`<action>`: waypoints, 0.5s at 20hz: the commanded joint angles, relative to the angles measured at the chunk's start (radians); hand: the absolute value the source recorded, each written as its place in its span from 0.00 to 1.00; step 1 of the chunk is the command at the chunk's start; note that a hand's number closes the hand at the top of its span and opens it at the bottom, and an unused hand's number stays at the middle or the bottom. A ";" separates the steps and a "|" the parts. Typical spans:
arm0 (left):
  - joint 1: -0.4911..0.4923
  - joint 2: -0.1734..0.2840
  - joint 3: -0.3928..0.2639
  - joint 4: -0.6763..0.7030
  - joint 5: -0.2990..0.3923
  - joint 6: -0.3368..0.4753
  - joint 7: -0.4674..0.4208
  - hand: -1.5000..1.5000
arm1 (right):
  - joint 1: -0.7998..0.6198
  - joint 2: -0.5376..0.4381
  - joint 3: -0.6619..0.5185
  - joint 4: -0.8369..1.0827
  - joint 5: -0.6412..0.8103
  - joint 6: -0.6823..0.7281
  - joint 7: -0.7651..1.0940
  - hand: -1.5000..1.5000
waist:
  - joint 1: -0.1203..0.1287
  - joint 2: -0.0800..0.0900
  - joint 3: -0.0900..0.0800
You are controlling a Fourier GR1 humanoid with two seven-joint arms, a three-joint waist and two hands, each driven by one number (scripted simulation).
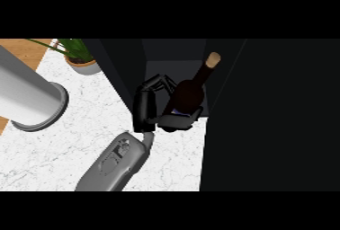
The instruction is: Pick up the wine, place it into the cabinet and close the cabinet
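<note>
Where the white marbled counter point(66, 148) meets the right half of the view, a large dark cabinet point(266, 117) takes over, its broad black face filling everything from the middle to the right edge; the open compartment shows as a narrow dim slot at top centre, walled by dark panels on both sides. Counter stays open to the left and below the cabinet front. A tall grey cylinder point(26, 94) stands at the left edge, wide round base on the marble, well apart from the cabinet. Only one grey forearm point(113, 164) shows, coming up from the lower edge toward the cabinet mouth; which arm it is cannot be told for sure, though it reads as the left. Left hand point(147, 105), black, is clenched about the lower body of the wine point(189, 92), fingers curled round it. Bottle is dark, tilted, neck pointing up and right, pale cork-coloured top just inside the slot, base at the cabinet threshold. A pale label patch sits low on the bottle; no writing can be read. A potted plant point(78, 56) sits at top left, just beside the cabinet's left wall. Slot walls crowd the bottle closely.
</note>
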 commanded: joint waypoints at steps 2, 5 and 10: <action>-0.008 -0.001 0.066 0.050 0.015 -0.055 -0.042 1.00 | 0.043 0.007 0.011 -0.188 -0.078 -0.037 0.097 0.00 | 0.001 -0.002 0.000; -0.037 -0.001 0.087 0.091 0.057 -0.050 -0.080 1.00 | 0.022 -0.036 -0.075 -0.090 -0.153 0.019 0.035 0.00 | 0.002 0.000 0.000; -0.112 -0.001 0.117 0.198 0.078 -0.077 -0.073 1.00 | 0.059 0.007 0.009 -0.139 -0.078 -0.002 0.039 0.00 | -0.003 0.000 0.000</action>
